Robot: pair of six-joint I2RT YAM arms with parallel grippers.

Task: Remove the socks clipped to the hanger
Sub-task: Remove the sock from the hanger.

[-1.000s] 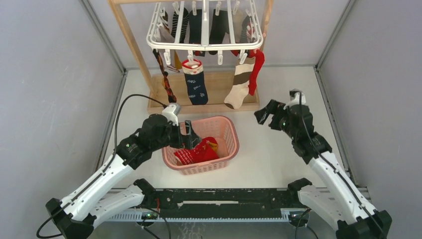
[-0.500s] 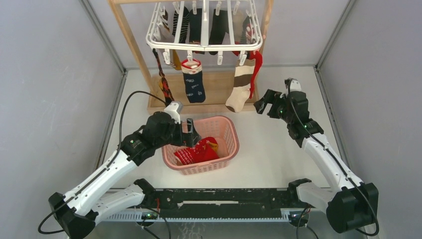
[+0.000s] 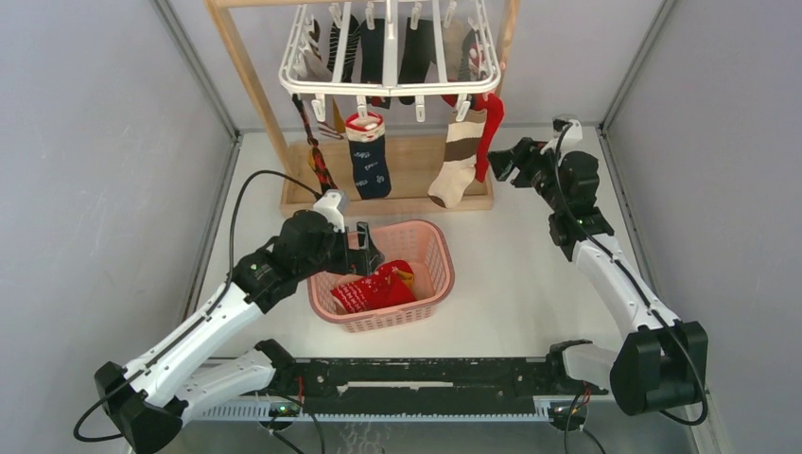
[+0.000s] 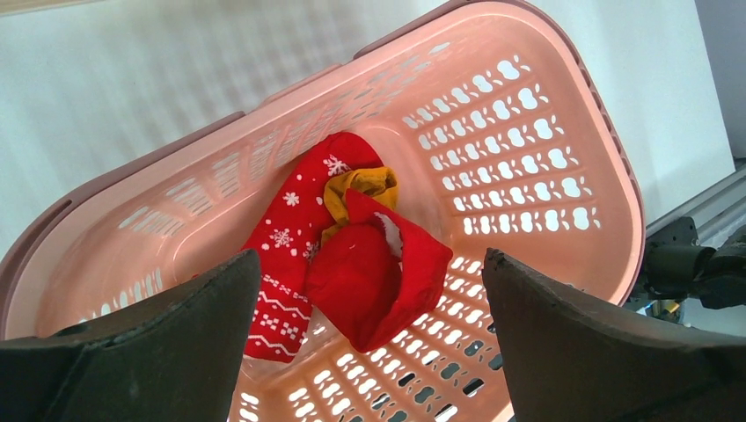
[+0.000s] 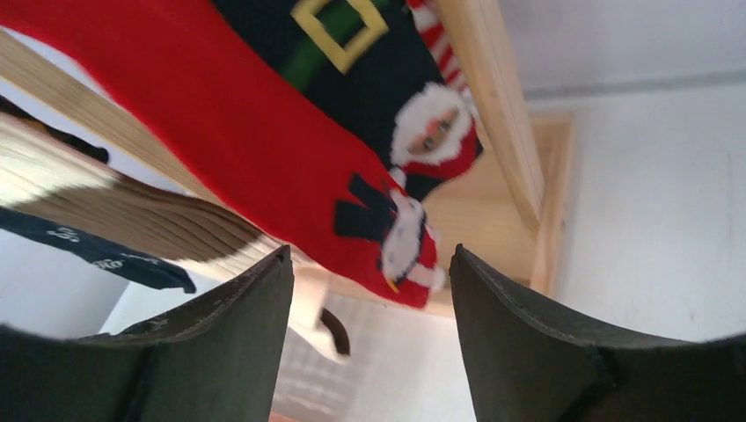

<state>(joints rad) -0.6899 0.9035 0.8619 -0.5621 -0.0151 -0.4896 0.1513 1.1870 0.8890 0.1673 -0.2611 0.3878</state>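
Left wrist view looks into the pink basket [image 4: 493,132] — perforated plastic with rounded corners; in it lie a red snowflake sock [image 4: 281,264], a plain red sock [image 4: 369,299] and a mustard sock [image 4: 356,185], bunched together; the left claw [image 4: 369,264] hangs released over them. Beyond the basket, on the white table [image 3: 530,284], a wooden stand [image 3: 244,76] carries the white plastic hanger [image 3: 388,88]; socks [image 3: 371,165] dangle clipped from its rim. Beyond the basket to the right, the right claw [image 3: 501,161] has its jaws apart beside a red Santa sock [image 5: 264,141], not pinching it — a ribbed brown-banded sock [image 3: 457,161] hangs just beside; grey walls enclose the table.
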